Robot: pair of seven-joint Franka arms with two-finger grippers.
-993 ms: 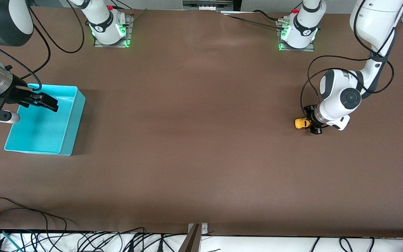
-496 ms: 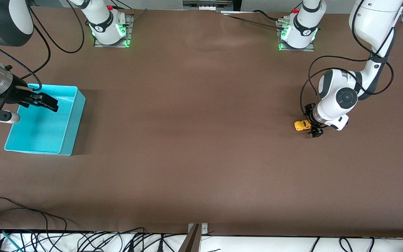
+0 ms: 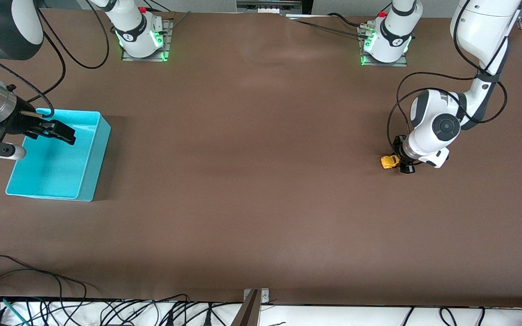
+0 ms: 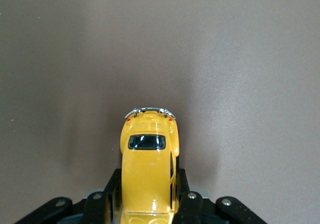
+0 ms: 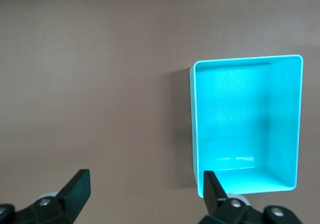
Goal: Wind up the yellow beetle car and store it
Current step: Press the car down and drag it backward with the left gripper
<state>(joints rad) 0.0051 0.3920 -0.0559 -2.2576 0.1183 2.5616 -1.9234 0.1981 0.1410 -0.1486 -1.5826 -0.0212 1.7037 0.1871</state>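
Yellow beetle car [image 3: 390, 161], at the frame's right-middle, sits clamped between the left gripper [image 3: 400, 159] fingers, seemingly for winding, needing a backward drag, while the right gripper [image 3: 57, 131] waits wide open over the turquoise bin [image 3: 89, 188].

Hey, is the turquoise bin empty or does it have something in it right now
Empty. The turquoise bin shows only its bare floor in the right wrist view, and the yellow beetle car is clamped in the left gripper.

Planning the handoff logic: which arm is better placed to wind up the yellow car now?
Left. The left claw is shut on the yellow beetle car at its end of the table; the right claw hangs open over the turquoise bin.
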